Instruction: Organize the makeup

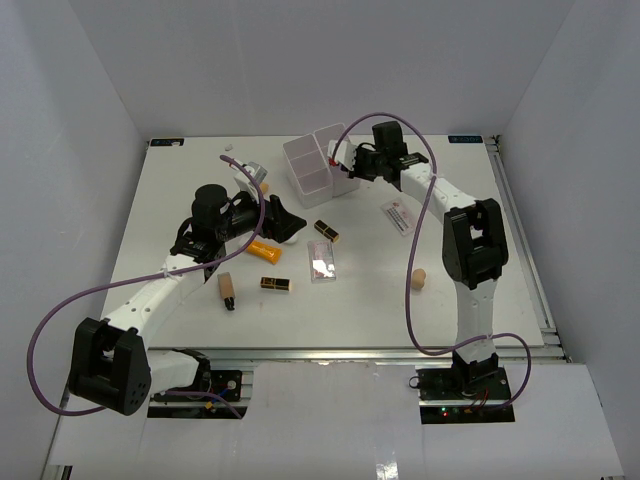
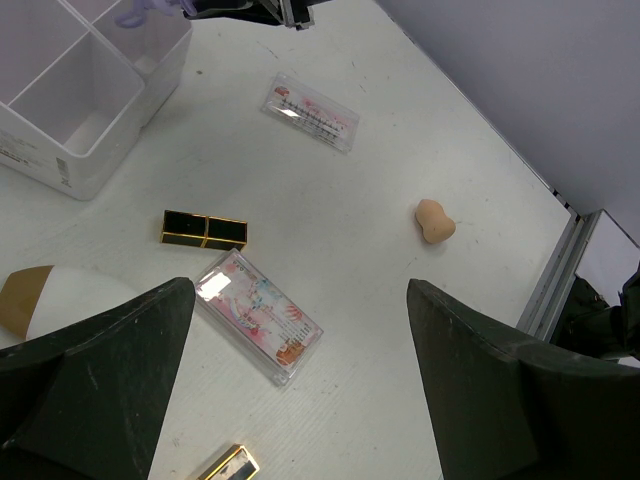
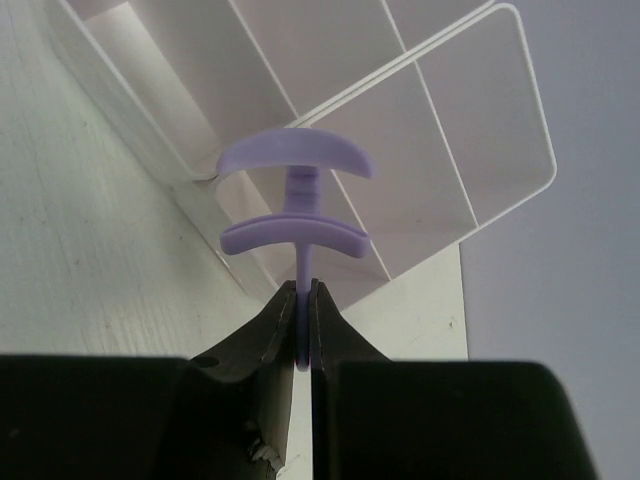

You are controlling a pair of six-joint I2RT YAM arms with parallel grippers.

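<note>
The makeup lies scattered on the white table (image 1: 180,200). An orange tube (image 1: 264,250), a tan bottle (image 1: 227,291), two black-gold lipsticks (image 1: 326,231) (image 1: 277,284), a clear pink palette (image 1: 322,258), a white-red packet (image 1: 397,216) and a beige sponge (image 1: 420,279) all rest there. My left gripper (image 1: 285,222) hangs open and empty above the table. Below it I see the palette (image 2: 260,315) and a lipstick (image 2: 204,229). My right gripper (image 3: 303,300) is shut on the stem of a purple double-arc tool (image 3: 295,200), over the white compartment box (image 3: 400,100).
The white compartment box (image 1: 320,160) stands at the back centre, its cells looking empty from the left wrist view. Another small item (image 1: 255,175) lies at the back left. White walls close in the table on three sides, and a metal rail (image 1: 530,260) runs along the right edge.
</note>
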